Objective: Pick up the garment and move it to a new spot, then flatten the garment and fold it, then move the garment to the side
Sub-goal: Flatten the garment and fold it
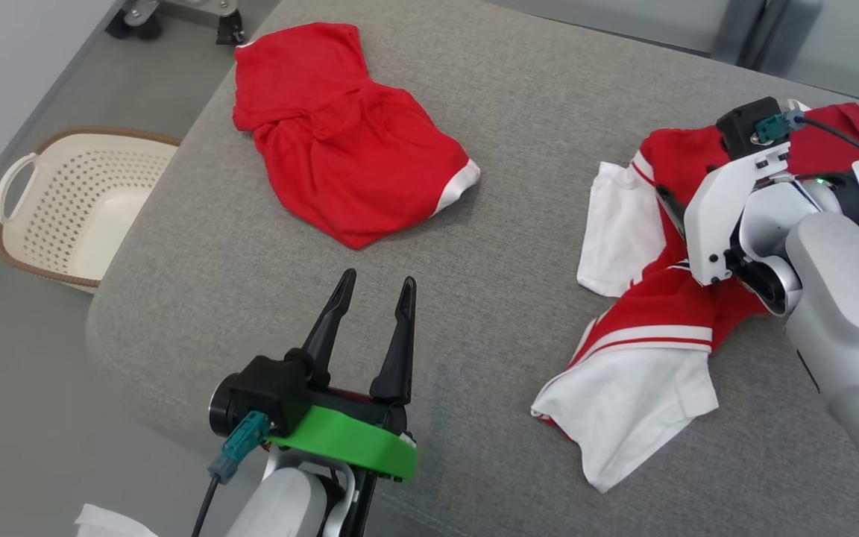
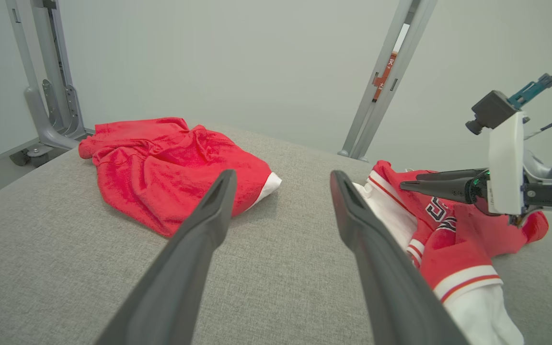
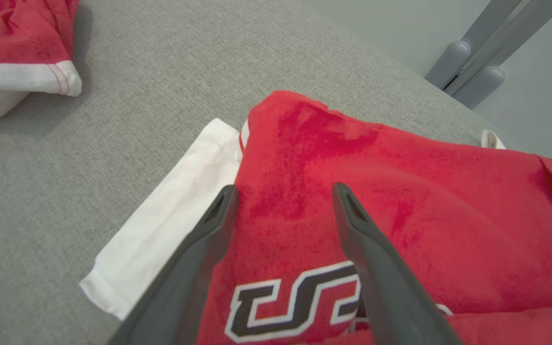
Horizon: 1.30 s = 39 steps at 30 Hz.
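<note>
The garment (image 1: 664, 306), a crumpled red-and-white jersey with dark lettering, lies on the right of the grey tabletop (image 1: 511, 186), beneath the right end effector (image 3: 283, 189), whose fingers are spread. The left end effector (image 1: 376, 280) is spread too. Two garments: the other (image 1: 340, 149) is mostly red. One basket (image 1: 19, 171).

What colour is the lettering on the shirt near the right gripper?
Black lettering outlined in white, clearest in the right wrist view.

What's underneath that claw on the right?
Beneath the open right gripper lies the crumpled red-and-white jersey, red cloth with black-and-white lettering facing up. The grey cushion under the jersey is covered there, so anything beneath the cloth is hidden.
</note>
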Available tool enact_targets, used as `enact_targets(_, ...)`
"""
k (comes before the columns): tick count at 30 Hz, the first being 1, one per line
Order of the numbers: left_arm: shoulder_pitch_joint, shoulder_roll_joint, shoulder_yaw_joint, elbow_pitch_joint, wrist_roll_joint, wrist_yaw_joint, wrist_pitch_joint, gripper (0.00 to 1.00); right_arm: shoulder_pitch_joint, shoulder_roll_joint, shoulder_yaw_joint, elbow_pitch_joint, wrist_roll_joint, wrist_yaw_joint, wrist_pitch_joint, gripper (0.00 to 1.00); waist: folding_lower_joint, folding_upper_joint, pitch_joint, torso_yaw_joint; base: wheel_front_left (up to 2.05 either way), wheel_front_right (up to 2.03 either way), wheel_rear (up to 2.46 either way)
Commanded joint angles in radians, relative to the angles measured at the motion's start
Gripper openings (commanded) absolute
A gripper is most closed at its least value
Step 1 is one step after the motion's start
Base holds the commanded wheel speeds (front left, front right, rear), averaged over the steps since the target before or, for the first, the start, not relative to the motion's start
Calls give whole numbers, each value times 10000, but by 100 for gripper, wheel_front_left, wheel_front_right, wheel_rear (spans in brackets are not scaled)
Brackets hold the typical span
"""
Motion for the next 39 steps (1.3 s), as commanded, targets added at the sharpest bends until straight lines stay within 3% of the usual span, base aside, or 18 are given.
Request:
enact_targets(1, -48, 14, -25, 11, -93, 30, -1, 100, -195, -61, 67, 204, 171, -15, 100, 100, 0, 0, 128, 421, 0, 0, 0)
enact_targets(5, -61, 13, -109, -2, -194, 124, -1, 100, -665, -211, 312, 907, 332, -15, 505, 100, 0, 0, 171, 599, 0, 0, 0)
enact_targets(10, -128, 13, -215, 53, -35, 219, -1, 100, -1205, 82, 242, 1842, 621, -17, 984, 100, 0, 0, 338, 665, 0, 0, 0)
enact_targets(11, -78, 18, -245, 153, -143, 226, -1, 100, -1288, 97, 269, 2001, 723, -15, 1066, 94, 0, 0, 356, 673, 0, 0, 0)
enact_targets(12, -90, 15, -255, 172, -172, 236, -1, 100, -1331, 119, 301, 2081, 777, -15, 1059, 0, 0, 0, 366, 678, 0, 0, 0)
enact_targets(19, -214, 21, -745, 555, 454, -150, -1, 100, -1580, 196, 492, 2238, 1225, -14, -221, 0, 0, 0, 262, 692, 0, 0, 0)
enact_targets(25, -226, 23, -714, 654, 345, -75, -1, 100, -1991, 162, -36, 2540, 1216, -15, -2635, 0, 0, 0, -34, 612, 0, 0, 0)
enact_targets(34, 2, 23, -392, 652, 573, -96, -1, 100, -2553, 605, -1800, 3903, -235, -15, -5918, 0, 0, 0, -300, 221, 0, 0, 0)
enact_targets(39, -10, 19, -416, 593, 547, -167, -1, 100, -2574, 810, -3103, 4533, -1702, -15, -6350, 0, 0, 0, -209, 12, 0, 0, 0)
